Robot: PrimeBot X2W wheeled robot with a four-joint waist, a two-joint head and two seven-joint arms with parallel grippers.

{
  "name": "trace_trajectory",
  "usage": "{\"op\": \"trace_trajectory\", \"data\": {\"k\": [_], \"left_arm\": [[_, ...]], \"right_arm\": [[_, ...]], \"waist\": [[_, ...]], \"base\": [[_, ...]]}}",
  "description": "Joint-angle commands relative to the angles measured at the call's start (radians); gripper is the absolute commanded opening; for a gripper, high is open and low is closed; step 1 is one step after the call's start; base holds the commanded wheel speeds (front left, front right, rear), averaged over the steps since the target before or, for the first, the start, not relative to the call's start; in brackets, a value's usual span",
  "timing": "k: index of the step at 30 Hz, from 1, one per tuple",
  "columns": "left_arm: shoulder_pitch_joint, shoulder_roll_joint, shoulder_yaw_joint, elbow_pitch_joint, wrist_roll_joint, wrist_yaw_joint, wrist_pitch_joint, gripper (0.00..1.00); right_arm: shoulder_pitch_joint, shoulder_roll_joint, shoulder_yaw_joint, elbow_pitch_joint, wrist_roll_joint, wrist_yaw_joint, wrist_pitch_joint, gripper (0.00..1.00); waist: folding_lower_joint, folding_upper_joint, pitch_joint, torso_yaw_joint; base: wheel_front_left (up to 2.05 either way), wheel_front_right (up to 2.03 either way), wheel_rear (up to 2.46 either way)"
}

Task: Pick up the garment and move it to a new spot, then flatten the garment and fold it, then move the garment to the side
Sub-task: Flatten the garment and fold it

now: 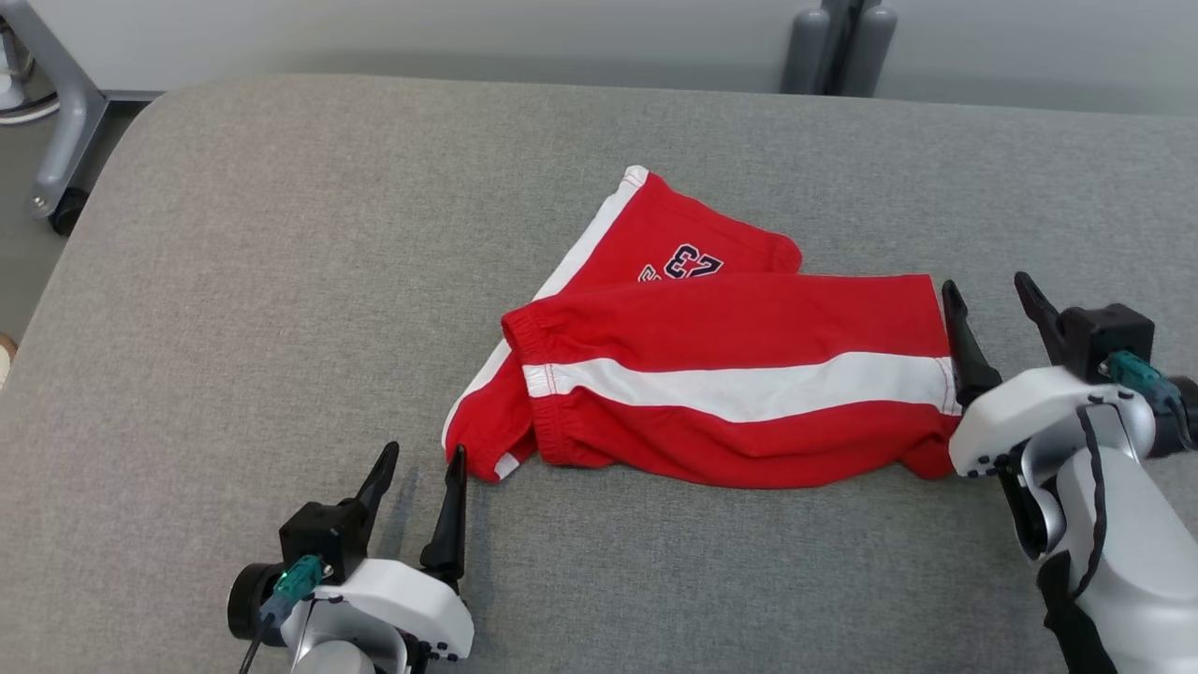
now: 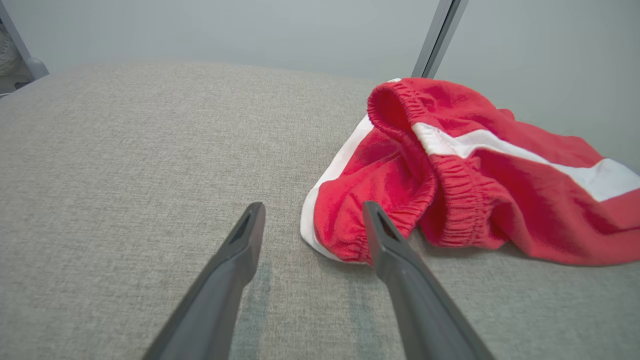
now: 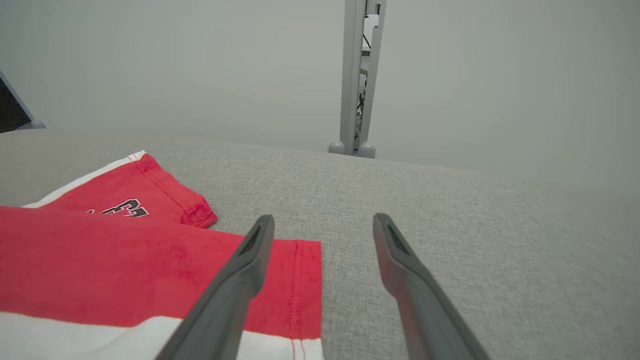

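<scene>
Red shorts (image 1: 730,374) stretch between right fingers (image 1: 962,342) at the hem (image 1: 943,379) and left fingers (image 1: 449,510) beside the waistband (image 1: 526,374), both pairs spread wide and empty.

Garment (image 1: 730,374) lies on table (image 1: 234,281) between left pincer (image 1: 423,452) and right pincer (image 1: 986,283).

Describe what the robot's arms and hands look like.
The left hand and right hand each have two long, dark, tapering fingers on a black block, a white rounded housing and a teal connector. The right one joins a pale silver forearm carrying a black cable.
</scene>
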Motion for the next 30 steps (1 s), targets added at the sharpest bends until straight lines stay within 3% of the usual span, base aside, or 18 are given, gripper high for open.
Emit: {"op": "trace_trajectory", "data": {"k": [1, 8, 16, 23, 30], "left_arm": [[0.018, 0.004, 0.015, -0.007, 0.01, 0.011, 0.0, 1.0], [0.038, 0.004, 0.074, -0.025, 0.043, 0.013, 0.0, 1.0], [0.083, 0.005, 0.158, -0.052, 0.087, 0.022, 0.0, 1.0], [0.143, 0.004, 0.213, -0.056, 0.108, 0.017, 0.0, 1.0], [0.178, 0.004, 0.201, -0.054, 0.097, 0.02, 0.0, 1.0]], "right_arm": [[0.054, 0.014, -0.054, -0.029, -0.018, 0.0, 0.001, 1.0], [0.198, 0.061, -0.136, -0.18, -0.047, 0.0, 0.0, 1.0], [0.355, 0.082, -0.117, -0.338, -0.061, 0.0, 0.001, 1.0], [0.433, 0.083, -0.056, -0.377, 0.003, 0.0, 0.001, 1.0], [0.469, 0.083, -0.023, -0.376, 0.033, 0.0, 0.001, 1.0]], "waist": [[0.0, 0.0, -0.025, -0.025], [0.0, 0.0, -0.069, -0.094], [0.0, 0.0, -0.124, -0.179], [0.0, 0.0, -0.167, -0.206], [0.0, 0.0, -0.192, -0.203]], "base": [[0.0, 0.0, 0.0], [0.0, 0.0, 0.0], [0.0, 0.0, 0.0], [0.0, 0.0, 0.0], [0.0, 0.0, 0.0]]}}
